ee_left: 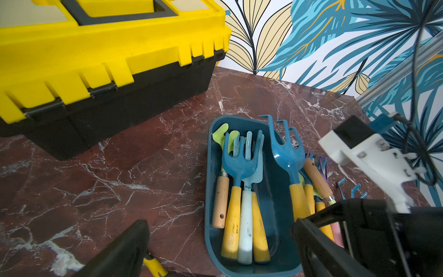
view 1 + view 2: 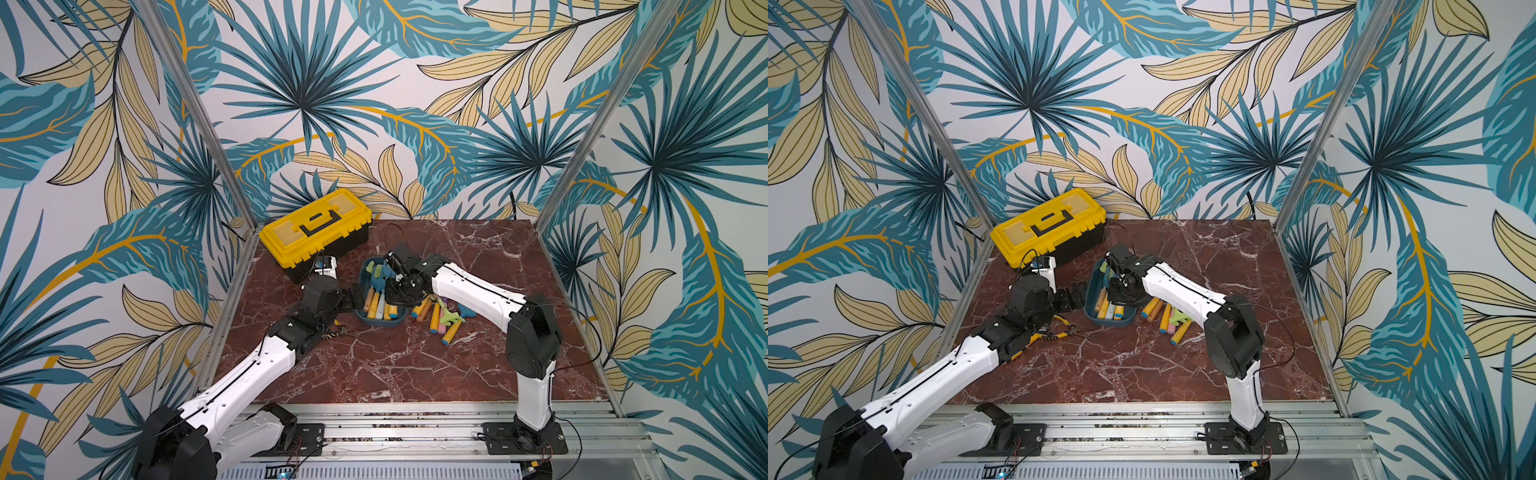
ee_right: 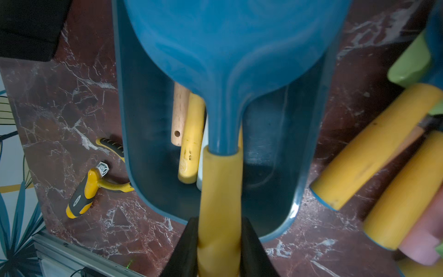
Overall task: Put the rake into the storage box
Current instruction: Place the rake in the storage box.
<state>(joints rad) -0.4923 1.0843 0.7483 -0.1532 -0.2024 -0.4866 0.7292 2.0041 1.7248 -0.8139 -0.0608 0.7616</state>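
Rake — blue head with hooked tines, yellow handle — hangs over the storage box, gripped by its handle in the right tool. In the right wrist view the two black fingers press against either side of the yellow handle. The blue head spreads out above the box's open inside. In the left wrist view the rake sits toward the side of the box nearest the right arm, its tines showing beyond the far rim. Whether any part of it touches the box I cannot tell.

Inside the box, four other implements lie side by side along the opposite wall (one wooden handle, two yellow, one pale). The left tool stands just beside the box's left wall in both top views, jaws spread wide and holding nothing.

On the desk, right of the box, a loose heap of garden implements lies partly under the right arm — mostly yellow handles, one pink. Yellow-handled pliers lie near the box on its left side, close to the left arm's wrist. A yellow-lidded black toolbox sits shut at the desk's far left corner.
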